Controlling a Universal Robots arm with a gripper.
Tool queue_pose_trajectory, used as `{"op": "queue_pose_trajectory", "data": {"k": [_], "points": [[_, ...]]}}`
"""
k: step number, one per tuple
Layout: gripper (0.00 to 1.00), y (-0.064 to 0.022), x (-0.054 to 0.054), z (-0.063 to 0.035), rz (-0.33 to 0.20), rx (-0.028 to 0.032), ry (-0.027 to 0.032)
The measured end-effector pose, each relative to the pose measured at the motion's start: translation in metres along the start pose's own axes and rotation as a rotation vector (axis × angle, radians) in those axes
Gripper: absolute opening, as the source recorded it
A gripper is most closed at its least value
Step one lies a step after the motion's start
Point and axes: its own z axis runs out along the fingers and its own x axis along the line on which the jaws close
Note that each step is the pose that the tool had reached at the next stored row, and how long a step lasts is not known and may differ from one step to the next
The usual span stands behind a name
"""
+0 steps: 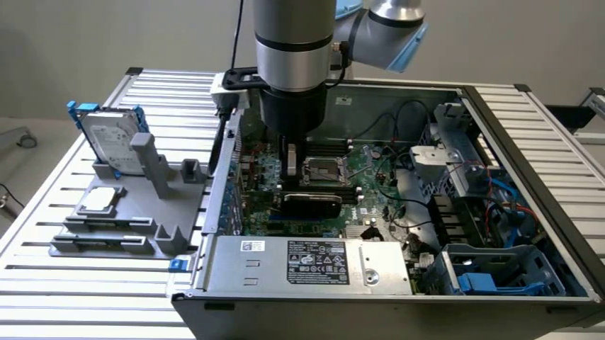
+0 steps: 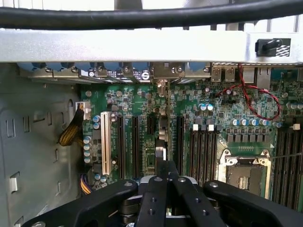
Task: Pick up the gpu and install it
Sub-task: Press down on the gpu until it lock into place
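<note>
Two black fingers (image 2: 154,189) of the one gripper (image 2: 165,166) are pressed together on the thin edge of one gpu (image 2: 161,135). It stands edge-on over the motherboard (image 2: 189,113), beside one white slot (image 2: 105,142). Centre frame in the exterior view, the gripper (image 1: 292,166) sits inside the case (image 1: 529,142). One hard drive (image 1: 106,138) stands at left.

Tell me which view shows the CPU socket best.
The exterior view: the socket shows its whole frame there. In the wrist view it looks closer, but the end effector hides part of one edge.
</note>
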Motion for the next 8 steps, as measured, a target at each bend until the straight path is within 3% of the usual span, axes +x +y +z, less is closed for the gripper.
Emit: {"op": "queue_pose_trajectory", "data": {"k": [8], "points": [[0.11, 0.0001, -0.0005, 0.0037, 0.0, 0.0001, 0.0002]]}}
